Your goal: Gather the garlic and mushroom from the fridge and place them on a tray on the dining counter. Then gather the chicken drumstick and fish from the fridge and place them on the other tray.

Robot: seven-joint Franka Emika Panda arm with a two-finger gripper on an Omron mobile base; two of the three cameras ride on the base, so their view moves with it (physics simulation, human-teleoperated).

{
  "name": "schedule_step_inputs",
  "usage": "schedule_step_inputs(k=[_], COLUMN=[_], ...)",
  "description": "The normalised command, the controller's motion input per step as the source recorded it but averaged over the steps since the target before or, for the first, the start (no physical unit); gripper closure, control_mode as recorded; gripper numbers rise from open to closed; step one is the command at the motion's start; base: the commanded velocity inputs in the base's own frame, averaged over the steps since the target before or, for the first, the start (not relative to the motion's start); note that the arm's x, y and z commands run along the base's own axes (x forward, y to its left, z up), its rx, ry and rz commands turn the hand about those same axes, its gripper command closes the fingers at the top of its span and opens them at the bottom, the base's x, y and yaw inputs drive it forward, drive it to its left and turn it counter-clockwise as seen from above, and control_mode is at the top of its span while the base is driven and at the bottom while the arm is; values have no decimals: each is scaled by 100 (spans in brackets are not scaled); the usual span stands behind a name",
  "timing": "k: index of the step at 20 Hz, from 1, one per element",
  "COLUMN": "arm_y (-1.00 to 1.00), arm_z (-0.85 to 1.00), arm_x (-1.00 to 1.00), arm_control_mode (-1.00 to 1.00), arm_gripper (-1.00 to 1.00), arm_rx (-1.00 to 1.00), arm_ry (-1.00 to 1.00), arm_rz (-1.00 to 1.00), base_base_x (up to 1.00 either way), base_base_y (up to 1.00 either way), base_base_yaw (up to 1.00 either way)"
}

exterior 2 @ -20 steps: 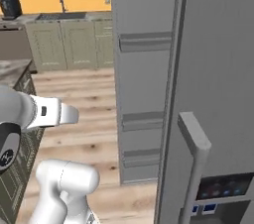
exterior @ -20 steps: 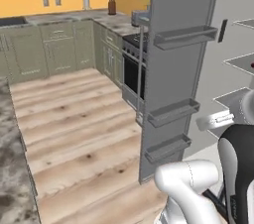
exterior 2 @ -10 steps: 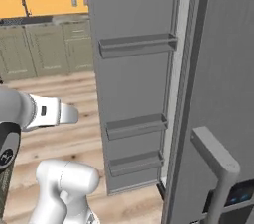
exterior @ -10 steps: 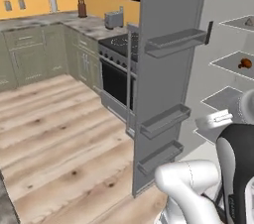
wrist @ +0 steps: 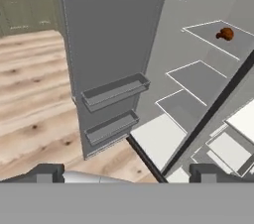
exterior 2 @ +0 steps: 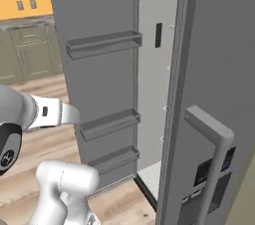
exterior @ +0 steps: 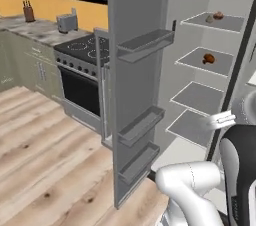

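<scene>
The two-finger dark-tipped gripper [wrist: 126, 174] is spread wide and holds nothing, poised low before the tall grey double-door fridge [exterior: 200, 45], whose left door [exterior: 132, 85] is swung open. What it wants lies ahead, up and to the right: a small orange-brown food item [exterior: 209, 59] sits on the second white shelf from the top [exterior: 207, 67], and further small items [exterior: 215, 17], too blurred to name, rest on the top shelf. The white arm appears folded close over the base, hand aimed forward into the opening.
</scene>
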Motion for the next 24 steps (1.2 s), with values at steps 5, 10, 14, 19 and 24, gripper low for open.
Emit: schedule_step_inputs(k=[5,10,14,19,24], arm_y=[0,0,0,0,0], arm_z=[0,0,0,0,0], arm_x=[0,0,0,0,0], arm_control_mode=[100,100,100,100,100], arm_gripper=[-100,-100,-100,-100,-100], arm_rx=[0,0,0,0,0], arm_ry=[0,0,0,0,0], arm_rz=[0,0,0,0,0], base_base_x=[6,1,23,47,50], base_base_y=[11,11,25,35,30], base_base_yaw=[-48,-49,-49,-43,-39])
